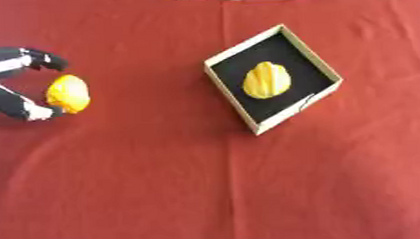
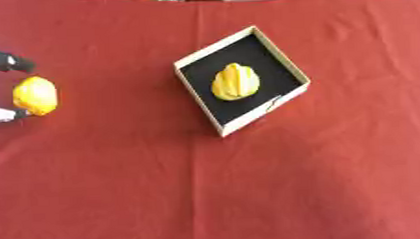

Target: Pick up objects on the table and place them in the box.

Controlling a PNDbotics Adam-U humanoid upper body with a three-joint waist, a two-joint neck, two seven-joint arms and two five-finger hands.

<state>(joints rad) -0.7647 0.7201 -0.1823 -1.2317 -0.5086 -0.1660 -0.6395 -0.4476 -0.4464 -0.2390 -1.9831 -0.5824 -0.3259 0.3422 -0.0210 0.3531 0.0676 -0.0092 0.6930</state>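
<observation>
Done: one ribbed yellow fruit (image 1: pixel 266 80) lies in the shallow black-lined wooden box (image 1: pixel 231 52).
Left: my left hand (image 1: pixel 20 105) fingers are open around the smooth yellow-orange fruit (image 1: pixel 68 93) (on the red-clothed table (image 1: pixel 207 191)).

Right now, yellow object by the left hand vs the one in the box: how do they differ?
The yellow object by the hand lies on the red cloth, between the left hand fingers; the ribbed yellow object sits inside the box, untouched. The first looks smooth and more orange, the second paler with lengthwise ridges. Both are similar in size.
</observation>
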